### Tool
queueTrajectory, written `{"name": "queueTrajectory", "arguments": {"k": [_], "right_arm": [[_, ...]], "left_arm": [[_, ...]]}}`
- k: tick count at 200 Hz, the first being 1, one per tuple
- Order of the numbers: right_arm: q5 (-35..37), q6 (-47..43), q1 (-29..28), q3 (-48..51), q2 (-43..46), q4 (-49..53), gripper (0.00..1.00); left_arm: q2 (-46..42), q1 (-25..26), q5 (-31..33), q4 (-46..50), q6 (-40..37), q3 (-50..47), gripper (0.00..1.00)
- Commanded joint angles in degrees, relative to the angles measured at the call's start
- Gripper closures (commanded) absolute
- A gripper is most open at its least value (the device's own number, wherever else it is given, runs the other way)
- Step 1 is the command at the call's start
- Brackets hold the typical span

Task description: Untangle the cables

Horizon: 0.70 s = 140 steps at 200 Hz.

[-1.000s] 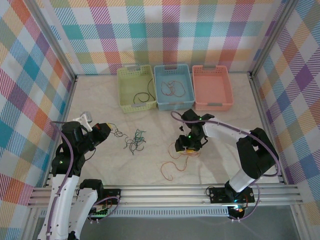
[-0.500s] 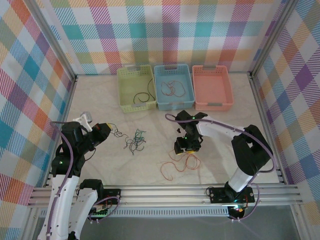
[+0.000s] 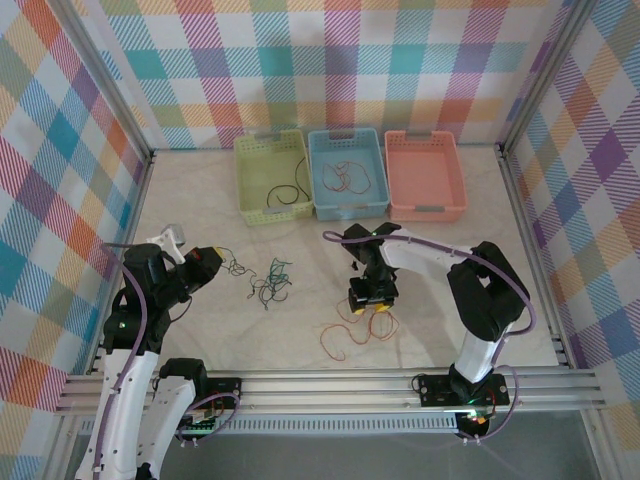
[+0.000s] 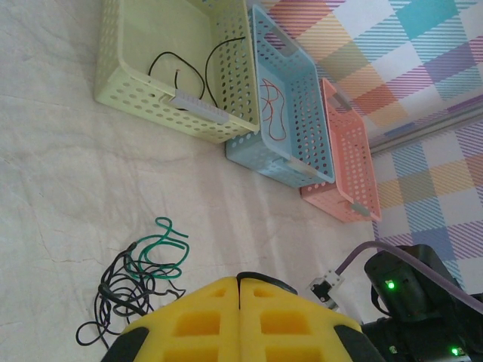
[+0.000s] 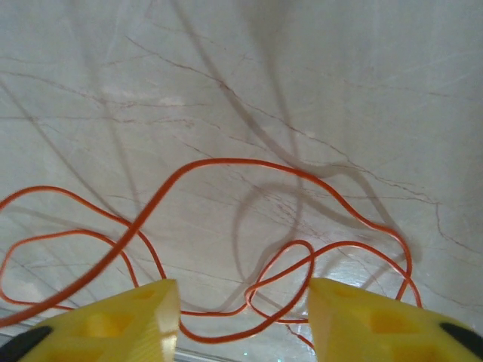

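Observation:
An orange cable (image 3: 345, 335) lies in loose loops on the marble table, right of centre. My right gripper (image 3: 368, 298) hangs low over its far end, open. In the right wrist view the orange cable (image 5: 226, 226) loops between the two yellow fingers (image 5: 143, 320) of the right gripper (image 5: 243, 305), touching neither. A tangle of green and black cables (image 3: 272, 282) lies left of centre, and it appears in the left wrist view as green and black cables (image 4: 139, 271). My left gripper (image 3: 205, 262) sits left of it, and the left gripper (image 4: 240, 283) is shut with its pads together.
Three baskets stand at the back: a green basket (image 3: 243, 180) with a black cable, a blue basket (image 3: 315, 175) with red cables, and a pink basket (image 3: 425, 175). Aluminium rails run along the table's near edge and sides.
My right gripper has moved a little left and nearer, over the orange loops, and its jaws have narrowed somewhat. The left arm has not moved.

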State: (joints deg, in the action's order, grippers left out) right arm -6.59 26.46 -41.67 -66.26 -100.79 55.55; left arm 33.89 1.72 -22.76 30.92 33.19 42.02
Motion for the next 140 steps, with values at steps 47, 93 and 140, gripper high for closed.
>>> {"name": "queueTrajectory", "arguments": {"k": [47, 93, 140], "right_arm": [[0.94, 1.75, -0.34, -1.13, 2.25, 0.18, 0.89], [3.33, 2.52, -0.28, -1.59, 6.99, -0.12, 1.00], [9.30, 0.56, 0.21, -11.55, 15.19, 1.87, 1.00]], "left_arm": [[-0.71, 0.24, -1.23, -0.97, -1.33, -0.40, 1.00], [-0.84, 0.22, -1.19, -1.01, -1.33, -0.38, 1.00], [-0.81, 0.23, -1.14, -0.95, -1.23, -0.39, 1.00]]}}
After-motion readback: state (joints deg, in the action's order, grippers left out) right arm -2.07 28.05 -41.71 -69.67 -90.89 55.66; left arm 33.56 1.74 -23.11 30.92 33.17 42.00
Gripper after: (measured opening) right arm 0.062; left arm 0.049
